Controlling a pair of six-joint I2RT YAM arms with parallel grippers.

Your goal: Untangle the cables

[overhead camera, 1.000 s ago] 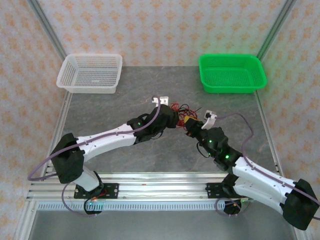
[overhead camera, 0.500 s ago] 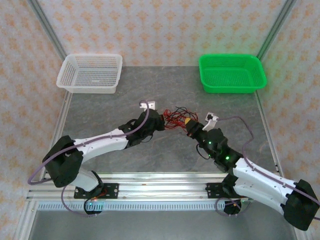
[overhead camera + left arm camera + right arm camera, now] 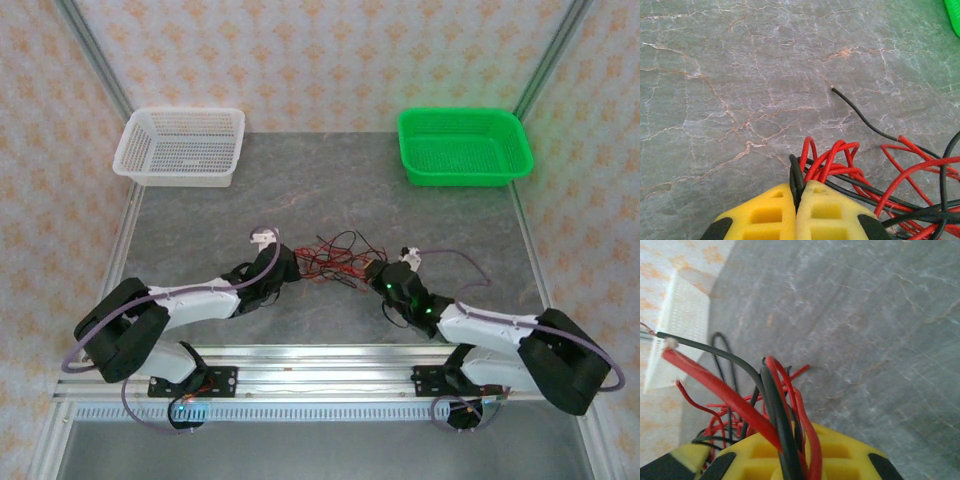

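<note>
The cables — thin red and black, tangled.

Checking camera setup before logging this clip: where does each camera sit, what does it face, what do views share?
Top external: above and behind the robot, looking down on the table, left hand, right hand, cables, white basket, green basket.
Left wrist: on the left wrist, looking across the table past the left hand, shut on cables.
Right wrist: on the right wrist, past the right hand gripping cables, toward the white basket.
Shared: all show the cables.
</note>
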